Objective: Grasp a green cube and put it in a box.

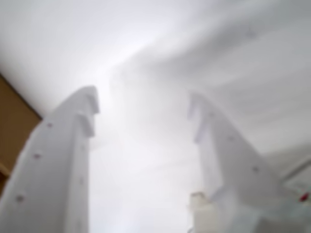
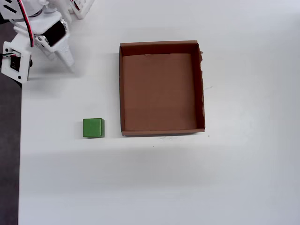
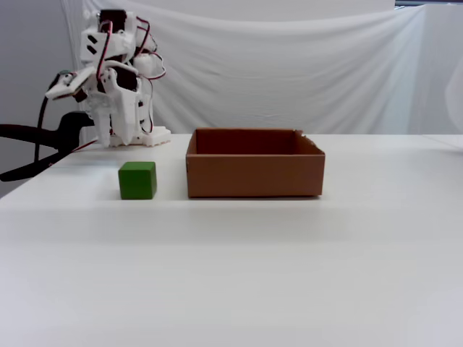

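The green cube [image 2: 93,127] sits on the white table left of the box's near-left corner; it also shows in the fixed view [image 3: 137,180]. The box [image 2: 161,129] is an empty brown cardboard tray at the table's middle, seen side-on in the fixed view [image 3: 253,175]. My white gripper [image 2: 67,58] hangs at the far left, well behind the cube and apart from it, also in the fixed view [image 3: 119,136]. In the blurred wrist view the gripper [image 1: 143,102] has its two fingers apart with only white surface between them. A brown patch [image 1: 14,131] at that view's left edge may be the box.
The arm's base [image 3: 134,136] stands at the table's far left. A black clamp [image 3: 36,144] juts out by the table's left edge [image 2: 20,154]. A white cloth backdrop [image 3: 289,65] hangs behind the table.
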